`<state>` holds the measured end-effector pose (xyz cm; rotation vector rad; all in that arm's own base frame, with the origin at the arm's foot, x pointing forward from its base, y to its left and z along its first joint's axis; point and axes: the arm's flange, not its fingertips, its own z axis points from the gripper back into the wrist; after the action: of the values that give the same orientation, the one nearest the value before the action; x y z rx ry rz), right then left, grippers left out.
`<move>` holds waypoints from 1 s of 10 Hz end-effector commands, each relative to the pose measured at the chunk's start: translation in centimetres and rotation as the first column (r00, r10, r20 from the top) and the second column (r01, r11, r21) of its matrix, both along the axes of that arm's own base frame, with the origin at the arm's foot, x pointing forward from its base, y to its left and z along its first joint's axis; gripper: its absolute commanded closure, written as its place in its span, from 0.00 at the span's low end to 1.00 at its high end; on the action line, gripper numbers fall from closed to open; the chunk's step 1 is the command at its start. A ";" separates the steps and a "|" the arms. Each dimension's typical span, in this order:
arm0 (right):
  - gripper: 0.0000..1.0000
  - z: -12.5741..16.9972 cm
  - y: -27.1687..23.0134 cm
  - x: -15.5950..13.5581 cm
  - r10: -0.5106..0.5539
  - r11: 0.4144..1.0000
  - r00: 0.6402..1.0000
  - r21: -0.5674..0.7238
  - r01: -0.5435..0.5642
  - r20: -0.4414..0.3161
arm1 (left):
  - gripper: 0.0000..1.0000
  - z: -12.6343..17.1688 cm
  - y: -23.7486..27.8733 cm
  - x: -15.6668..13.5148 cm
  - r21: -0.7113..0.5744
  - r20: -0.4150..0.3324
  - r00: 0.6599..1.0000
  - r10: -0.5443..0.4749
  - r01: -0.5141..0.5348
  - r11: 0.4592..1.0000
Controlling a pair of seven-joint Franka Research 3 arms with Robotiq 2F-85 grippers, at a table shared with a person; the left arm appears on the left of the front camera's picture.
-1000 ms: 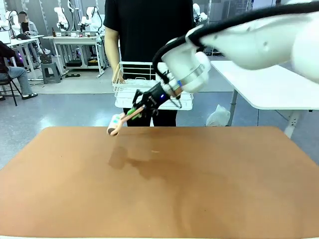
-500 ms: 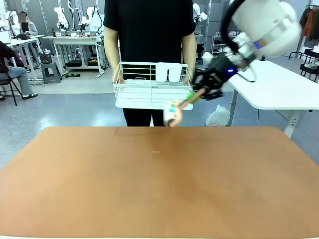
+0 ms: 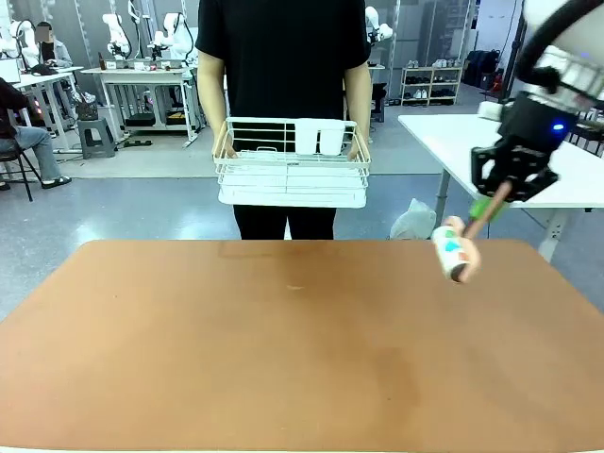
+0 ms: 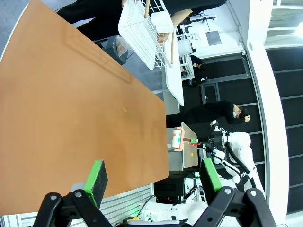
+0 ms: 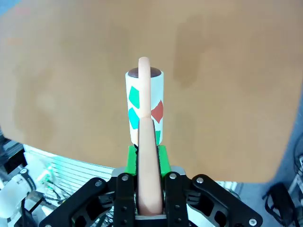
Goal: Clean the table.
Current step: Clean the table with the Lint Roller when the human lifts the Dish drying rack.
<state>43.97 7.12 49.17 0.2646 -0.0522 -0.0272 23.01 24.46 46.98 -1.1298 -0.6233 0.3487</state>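
**Tool state.** The right tool point(image 3: 494, 200) is pressed together on the pinkish handle of a lint roller point(image 3: 453, 251). The handle sits between the green pads, and the roll with its green and red diamond print points down and away from the wrist. The left tool point(image 4: 152, 171) is spread and holds nothing. It hangs above the near side of the surface point(image 3: 283, 368).

**Position of the task's thing.** The terracotta surface fills the lower half of the front view. The roller is at its far right corner, near the edge. It appears to be lifted clear of the top, though the front view does not settle this.

**Progress.** No loose objects lie on the surface. A person stands at the far side holding a white wire basket point(image 3: 291, 176) above the floor, clear of the far edge. A small pale speck point(image 3: 294, 287) lies near the far middle.

**Remaining work, as judged.** Clearing looks finished. Rolling may be partly finished or finished, as the pictures do not show which areas have been covered. The speck suggests one more pass over the far middle.
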 end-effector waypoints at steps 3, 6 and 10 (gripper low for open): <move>0.79 0.2 -1.4 -0.5 -0.020 0.999 1.000 -0.027 0.020 -0.009 | 0.00 0.2 0.3 0.0 -0.008 0.026 1.000 -0.009 0.009 1.000; 0.79 0.2 -1.4 -0.5 -0.020 0.999 1.000 -0.027 0.020 -0.009 | 0.00 0.2 0.3 0.0 -0.008 0.026 1.000 -0.009 0.009 1.000; 0.79 0.2 -1.4 -0.5 -0.020 0.999 1.000 -0.027 0.020 -0.009 | 0.00 0.2 0.3 0.0 -0.008 0.026 1.000 -0.009 0.009 1.000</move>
<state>43.47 5.47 49.31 0.2383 -0.0412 -0.0460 23.02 24.45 46.99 -1.1295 -0.6237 0.3472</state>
